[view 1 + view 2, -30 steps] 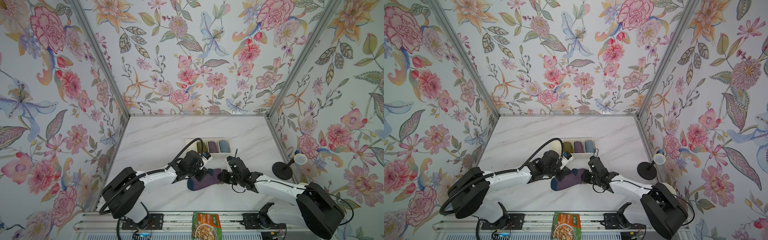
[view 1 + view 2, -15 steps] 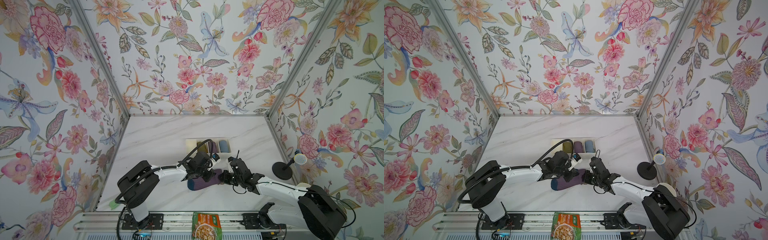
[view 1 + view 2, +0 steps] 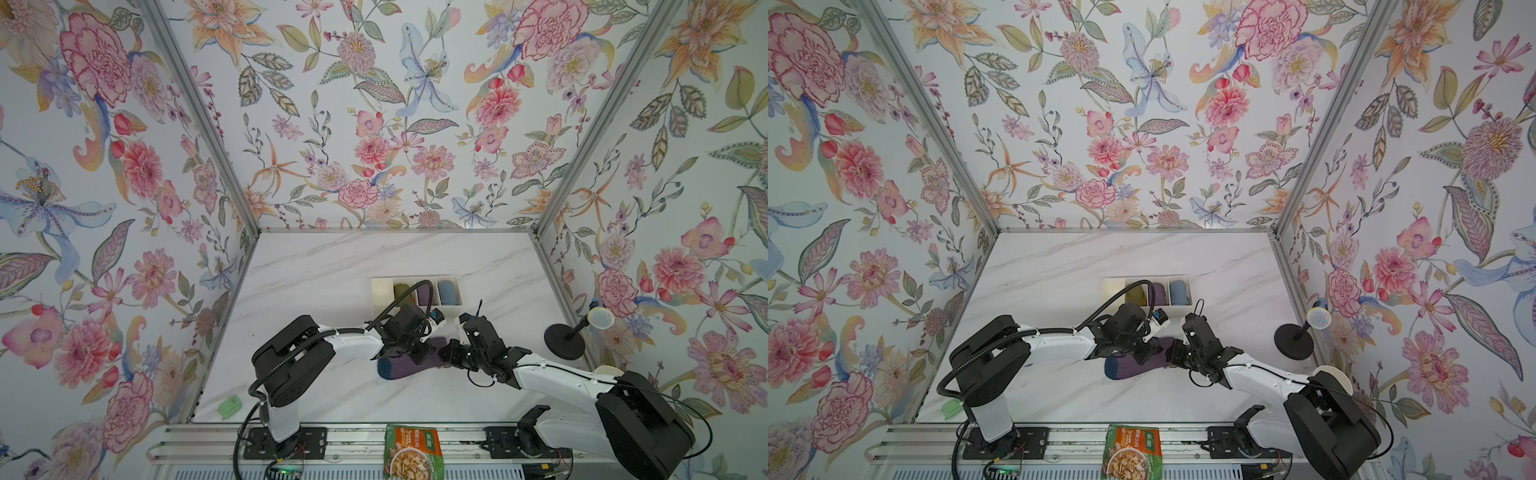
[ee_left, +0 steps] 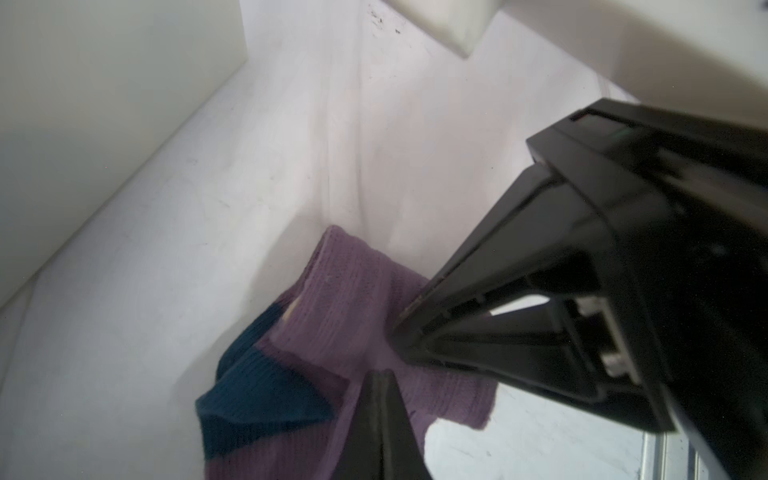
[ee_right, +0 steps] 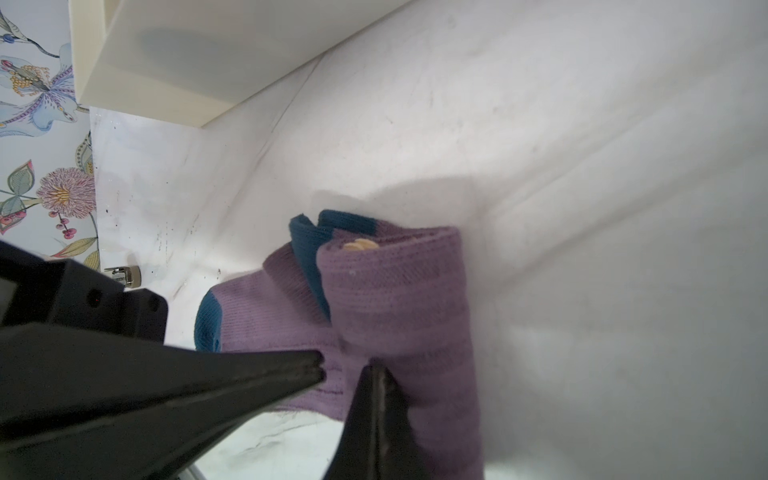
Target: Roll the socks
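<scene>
The socks (image 3: 405, 368) lie in front of the tray in both top views, purple with a navy toe (image 3: 1115, 368) pointing left. In the right wrist view their right end is rolled over (image 5: 399, 299), with a speck of yellow at the roll's end. My left gripper (image 4: 380, 374) is shut, its tip pressed into the purple fabric (image 4: 345, 316) beside the roll. My right gripper (image 5: 376, 370) is shut too, its tip against the roll's edge. No fabric shows between either pair of fingers. The two tips nearly meet over the socks (image 3: 1133, 368).
A cream divided tray (image 3: 380, 291) behind the socks holds olive (image 3: 401, 291), purple (image 3: 424, 294) and light blue (image 3: 448, 291) bundles. A microphone on a black round base (image 3: 564, 341) stands at the right wall. A snack packet (image 3: 413, 451) lies on the front rail, a green item (image 3: 230, 405) at front left.
The left arm's shoulder and upper arm have swung to the right while its gripper stayed on the socks. The right arm and the socks have barely shifted.
</scene>
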You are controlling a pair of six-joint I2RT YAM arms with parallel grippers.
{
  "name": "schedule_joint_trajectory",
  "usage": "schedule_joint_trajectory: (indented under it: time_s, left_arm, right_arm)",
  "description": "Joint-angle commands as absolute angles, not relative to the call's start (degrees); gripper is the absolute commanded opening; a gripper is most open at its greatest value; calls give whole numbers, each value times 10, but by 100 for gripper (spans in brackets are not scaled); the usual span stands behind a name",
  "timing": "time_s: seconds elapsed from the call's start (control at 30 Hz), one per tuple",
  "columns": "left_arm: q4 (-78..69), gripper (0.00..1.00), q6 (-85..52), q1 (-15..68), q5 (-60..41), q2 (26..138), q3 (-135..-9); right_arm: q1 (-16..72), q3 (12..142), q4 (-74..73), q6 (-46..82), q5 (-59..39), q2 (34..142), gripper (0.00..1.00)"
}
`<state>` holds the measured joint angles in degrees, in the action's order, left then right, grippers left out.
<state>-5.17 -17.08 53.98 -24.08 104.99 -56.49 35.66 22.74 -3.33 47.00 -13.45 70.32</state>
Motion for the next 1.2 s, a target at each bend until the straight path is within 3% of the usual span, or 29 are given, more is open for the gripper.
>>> schedule_joint_trajectory:
  time_s: [0.0, 0.77, 1.17]
  left_arm:
    - [-55, 0, -161, 545, -255, 1065, -589]
    - [-61, 0, -159, 548, -262, 1101, -607]
    - [-6, 0, -151, 553, -237, 1135, -630]
  right_arm:
    - [352, 214, -28, 471, -139, 701, 2]
    - [340, 216, -35, 463, -156, 718, 2]
    - [338, 218, -42, 458, -167, 718, 7]
